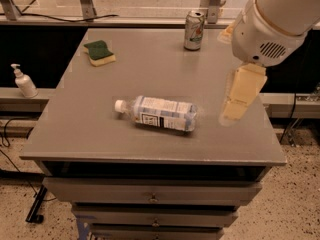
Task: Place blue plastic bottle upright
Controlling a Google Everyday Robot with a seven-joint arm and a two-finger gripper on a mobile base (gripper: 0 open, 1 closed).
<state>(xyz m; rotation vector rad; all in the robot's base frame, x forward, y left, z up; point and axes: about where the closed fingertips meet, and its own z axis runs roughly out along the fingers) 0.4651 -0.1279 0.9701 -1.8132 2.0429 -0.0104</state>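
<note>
Grey tabletop (150, 59) holds the blue plastic bottle (160, 114) on its side. My gripper (241, 95) hangs near the bottle's base, wide open.

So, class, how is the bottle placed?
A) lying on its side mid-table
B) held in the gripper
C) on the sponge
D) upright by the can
A: the bottle lies flat on the table, cap toward the picture's left; the gripper hangs to its right, apart from it.
</note>
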